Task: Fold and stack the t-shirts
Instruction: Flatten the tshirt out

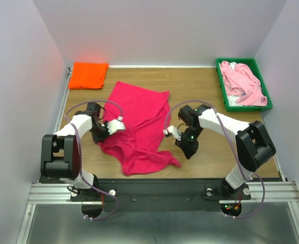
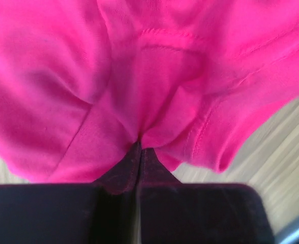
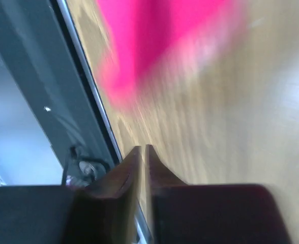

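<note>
A crimson-magenta t-shirt (image 1: 139,124) lies rumpled and spread across the middle of the table. My left gripper (image 1: 101,136) is at its left edge. In the left wrist view that gripper (image 2: 140,147) is shut, with a fold of the crimson cloth (image 2: 154,76) pinched at its tips. My right gripper (image 1: 188,150) hovers just right of the shirt's near corner. In the right wrist view it (image 3: 143,148) is shut with nothing between its fingers, and the shirt (image 3: 159,35) is a blur beyond. An orange t-shirt (image 1: 88,74) lies folded at the back left. A pale pink t-shirt (image 1: 243,84) lies bunched in the tray.
A green plastic tray (image 1: 243,61) stands at the back right with the pink shirt and some white cloth in it. White walls close in the table on three sides. The table's near metal edge (image 3: 83,86) runs close to the right gripper.
</note>
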